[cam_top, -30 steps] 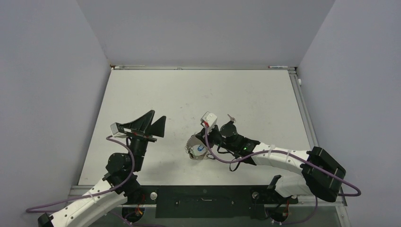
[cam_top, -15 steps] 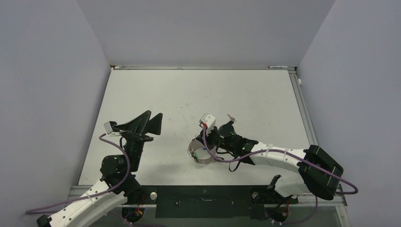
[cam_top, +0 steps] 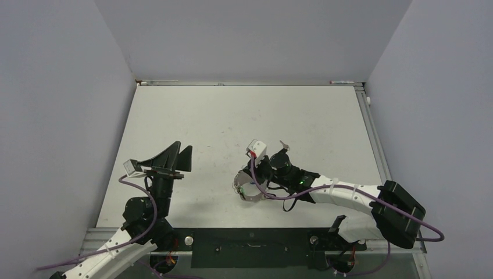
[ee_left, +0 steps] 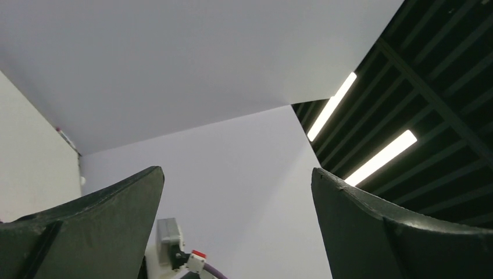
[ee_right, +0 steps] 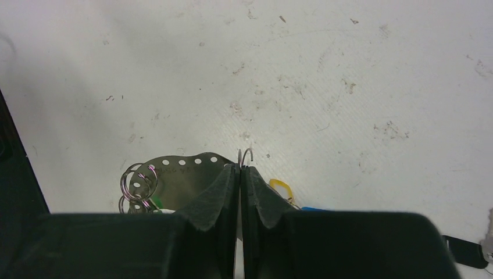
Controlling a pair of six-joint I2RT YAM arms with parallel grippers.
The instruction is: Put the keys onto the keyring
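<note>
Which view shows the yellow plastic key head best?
Right wrist: yellow plastic key head sits close beside the right gripper, shut on the thin grey wire keyring. Top external: too small. Left wrist: mostly wall, ceiling.

Left fingers [cam_top: 169,154] spread wide, right fingers [ee_right: 223,192] pinched

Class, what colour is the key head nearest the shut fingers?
Yellow key head; right wrist view.

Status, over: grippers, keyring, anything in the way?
Left gripper open, raised, empty. Right gripper shut on the keyring, held low. One key lies apart, beyond it. Nothing blocking.
</note>
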